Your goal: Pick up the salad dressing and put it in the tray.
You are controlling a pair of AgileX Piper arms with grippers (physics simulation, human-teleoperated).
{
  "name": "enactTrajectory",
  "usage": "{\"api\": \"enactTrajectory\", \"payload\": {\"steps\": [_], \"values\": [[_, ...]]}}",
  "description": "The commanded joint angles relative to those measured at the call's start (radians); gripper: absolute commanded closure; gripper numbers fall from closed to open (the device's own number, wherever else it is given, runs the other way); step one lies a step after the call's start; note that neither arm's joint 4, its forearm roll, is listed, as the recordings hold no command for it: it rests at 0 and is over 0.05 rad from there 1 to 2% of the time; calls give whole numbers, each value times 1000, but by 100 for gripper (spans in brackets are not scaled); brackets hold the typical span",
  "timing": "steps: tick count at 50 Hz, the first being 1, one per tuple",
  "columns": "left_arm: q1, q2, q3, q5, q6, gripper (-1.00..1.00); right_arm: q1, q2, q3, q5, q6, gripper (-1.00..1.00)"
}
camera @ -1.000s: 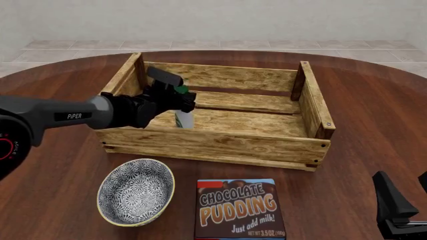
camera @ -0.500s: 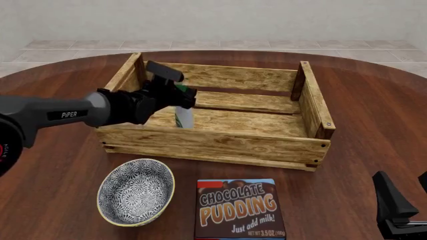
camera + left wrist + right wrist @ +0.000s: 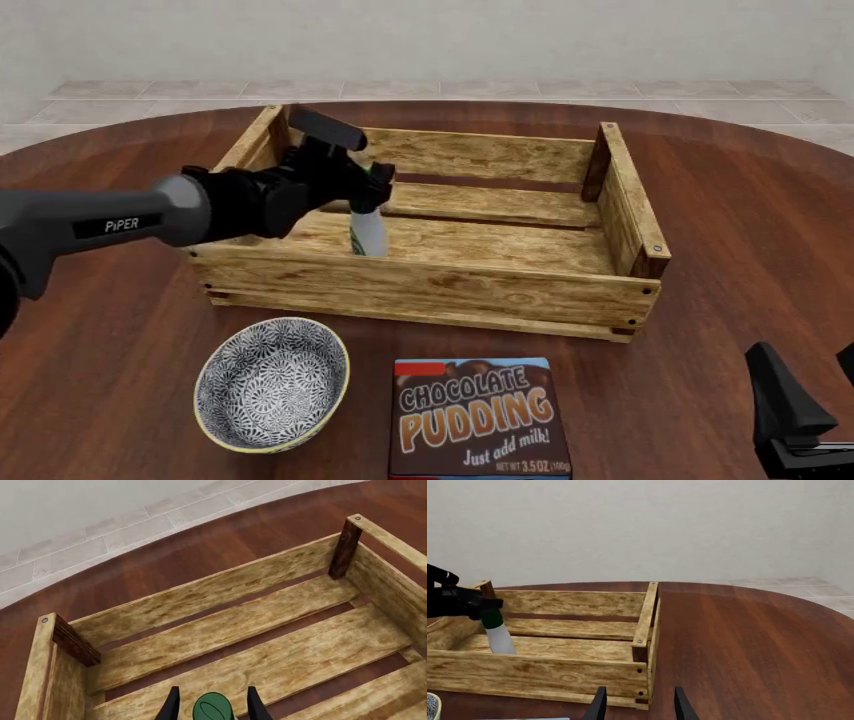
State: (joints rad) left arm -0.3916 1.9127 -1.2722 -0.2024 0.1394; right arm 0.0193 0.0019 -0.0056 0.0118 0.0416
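The salad dressing (image 3: 370,236), a slim white bottle with a green cap, stands inside the tray (image 3: 441,285) at its left end, near the front wall. My left gripper (image 3: 360,186) is just above the cap, open. In the left wrist view the green cap (image 3: 212,709) sits between the fingers (image 3: 172,705) with a gap on each side. The right wrist view shows the bottle (image 3: 499,637) leaning slightly in the tray (image 3: 534,672). My right gripper (image 3: 814,385) is open and empty at the front right of the table.
A patterned blue-white bowl (image 3: 271,383) sits in front of the tray's left end. A brown chocolate pudding box (image 3: 474,420) lies to its right at the front edge. The tray's walls surround the bottle.
My left gripper has lifted a little and is still at the bottle's cap. The bottle stays standing in the tray. The right arm has not moved.
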Motion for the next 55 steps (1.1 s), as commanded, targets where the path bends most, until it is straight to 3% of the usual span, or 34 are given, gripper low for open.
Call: {"api": "enactTrajectory", "payload": {"steps": [1, 24, 55], "values": [[1, -28, -5, 16, 9, -100, -2, 0, 0, -1, 1, -100], [6, -85, -39, 67, 44, -100, -3, 1, -4, 5, 1, -100], [3, -279, 32, 93, 71, -100, -1, 0, -6, 10, 0, -100]]}}
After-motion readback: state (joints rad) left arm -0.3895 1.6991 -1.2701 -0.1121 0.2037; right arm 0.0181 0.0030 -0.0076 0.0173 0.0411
